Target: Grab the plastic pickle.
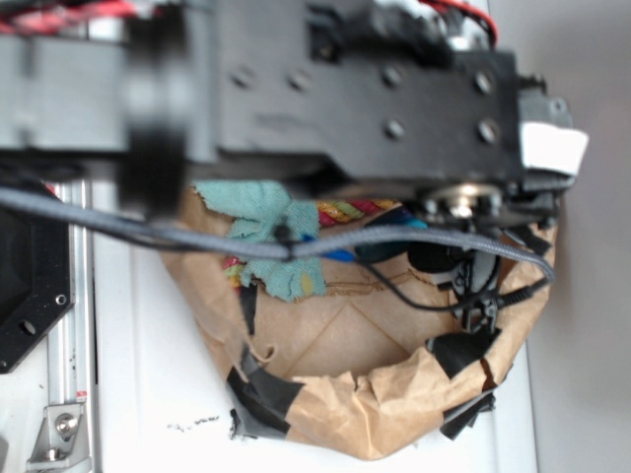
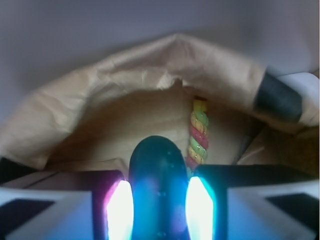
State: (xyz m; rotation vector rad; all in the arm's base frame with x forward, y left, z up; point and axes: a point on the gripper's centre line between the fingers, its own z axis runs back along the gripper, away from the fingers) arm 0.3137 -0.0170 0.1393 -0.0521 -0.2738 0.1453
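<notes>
Pickle (image 2: 159, 185) sits between the end effector (image 2: 160, 210) fingers; no writing readable

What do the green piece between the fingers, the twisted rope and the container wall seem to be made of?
Plastic pickle: likely hard plastic, smooth and glossy with highlights. Rope: probably woven fibre, in twisted coloured strands. Container wall: looks like brown paper, matte and creased. The gripper fingers flank the pickle.

The twisted rope (image 2: 198, 131) lay just right of the pickle (image 2: 157, 180), and crumpled paper walls (image 2: 150, 65) hemmed everything in.
</notes>
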